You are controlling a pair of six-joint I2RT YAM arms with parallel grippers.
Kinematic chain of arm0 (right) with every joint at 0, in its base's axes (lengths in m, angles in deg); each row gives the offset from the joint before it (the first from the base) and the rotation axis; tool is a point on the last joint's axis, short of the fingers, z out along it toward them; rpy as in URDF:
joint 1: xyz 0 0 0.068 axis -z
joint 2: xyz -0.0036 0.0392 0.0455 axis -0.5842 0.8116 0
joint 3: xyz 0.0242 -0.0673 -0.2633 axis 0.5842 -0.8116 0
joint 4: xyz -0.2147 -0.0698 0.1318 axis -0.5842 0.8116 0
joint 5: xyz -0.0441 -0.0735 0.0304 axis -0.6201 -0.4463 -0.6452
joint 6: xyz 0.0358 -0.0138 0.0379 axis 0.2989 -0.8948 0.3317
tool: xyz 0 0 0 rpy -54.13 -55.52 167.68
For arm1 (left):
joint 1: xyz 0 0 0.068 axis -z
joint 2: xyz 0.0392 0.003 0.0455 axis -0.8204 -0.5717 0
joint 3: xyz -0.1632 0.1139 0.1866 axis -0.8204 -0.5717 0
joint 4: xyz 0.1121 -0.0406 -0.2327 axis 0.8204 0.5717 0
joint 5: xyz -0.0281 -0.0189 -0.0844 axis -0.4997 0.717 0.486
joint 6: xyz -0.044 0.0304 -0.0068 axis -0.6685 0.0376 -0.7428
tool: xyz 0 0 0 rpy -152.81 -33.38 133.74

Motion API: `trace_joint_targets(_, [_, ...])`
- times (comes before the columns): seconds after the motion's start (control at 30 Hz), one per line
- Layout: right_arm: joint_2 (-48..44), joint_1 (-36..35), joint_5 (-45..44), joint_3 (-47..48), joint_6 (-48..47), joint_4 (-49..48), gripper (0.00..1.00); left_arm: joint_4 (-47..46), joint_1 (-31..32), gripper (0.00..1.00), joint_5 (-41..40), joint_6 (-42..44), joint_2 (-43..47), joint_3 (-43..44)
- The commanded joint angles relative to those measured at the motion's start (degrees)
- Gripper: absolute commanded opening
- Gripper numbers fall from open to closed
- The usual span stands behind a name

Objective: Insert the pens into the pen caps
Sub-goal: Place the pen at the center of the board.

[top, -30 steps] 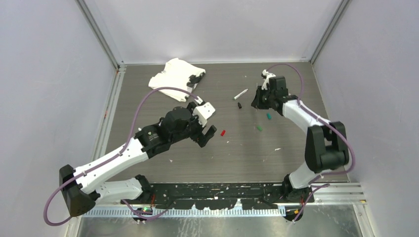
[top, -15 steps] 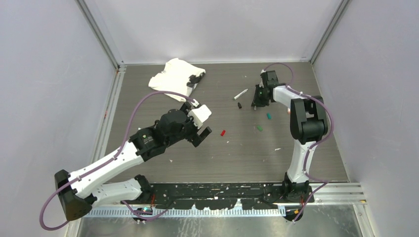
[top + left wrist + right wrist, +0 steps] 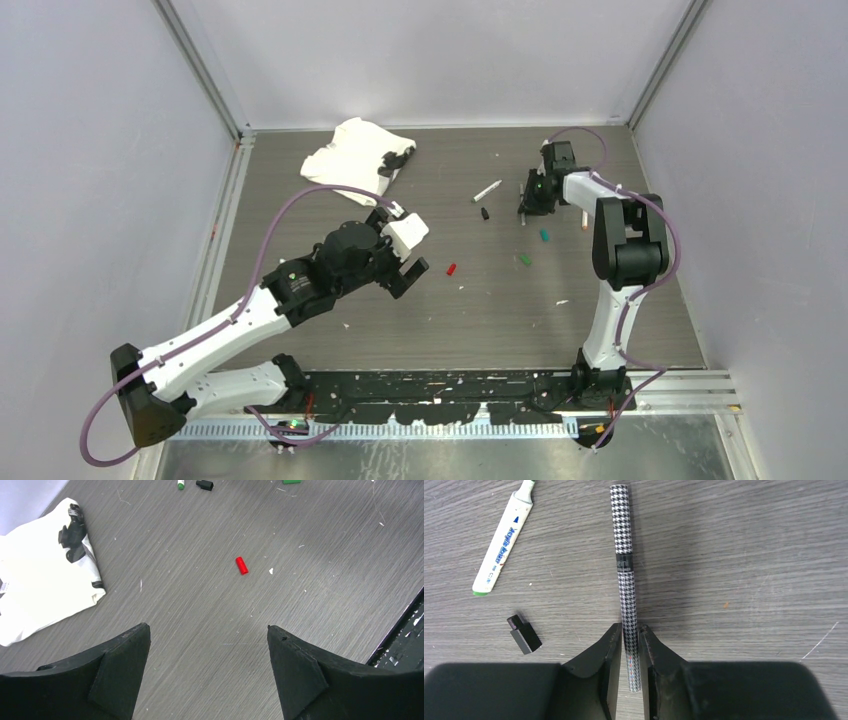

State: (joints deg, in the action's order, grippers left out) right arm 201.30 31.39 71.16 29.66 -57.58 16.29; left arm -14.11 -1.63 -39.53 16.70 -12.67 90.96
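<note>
My right gripper (image 3: 629,626) is shut on a slim black-and-white patterned pen (image 3: 625,555) that lies flat on the table, gripping it near its near end. A white pen (image 3: 503,540) with a green tip and a black cap (image 3: 524,634) lie to its left. In the top view the right gripper (image 3: 533,197) is at the back right. A teal cap (image 3: 544,236) and a green cap (image 3: 524,260) lie in front of it. My left gripper (image 3: 207,626) is open and empty, hovering short of a red cap (image 3: 241,565), which also shows in the top view (image 3: 451,268).
A crumpled white cloth (image 3: 355,147) with black print lies at the back left, also seen in the left wrist view (image 3: 40,590). Small white flecks dot the grey table. Walls enclose the left, back and right sides.
The right arm has swung its elbow up and its gripper has settled a little to the right, over the slim pen. The left gripper has drawn back slightly to the left.
</note>
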Motion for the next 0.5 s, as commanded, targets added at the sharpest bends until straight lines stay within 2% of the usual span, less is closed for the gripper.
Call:
trace_joint_targets(0.0, [1.4, 0.2, 0.8, 1.5, -0.3, 1.1, 0.27, -0.8, -0.1, 0.87, 1.0, 0.6, 0.4, 0.1])
trace_joint_targets(0.3, [0.3, 0.5, 2.4, 1.5, -1.6, 1.6, 0.32, -0.8, -0.1, 0.87, 1.0, 0.7, 0.4, 0.0])
trace_joint_targets(0.47, [-3.2, 1.3, 5.8, 1.0, -4.6, 1.6, 0.42, -0.8, -0.1, 0.87, 1.0, 0.8, 0.6, 0.0])
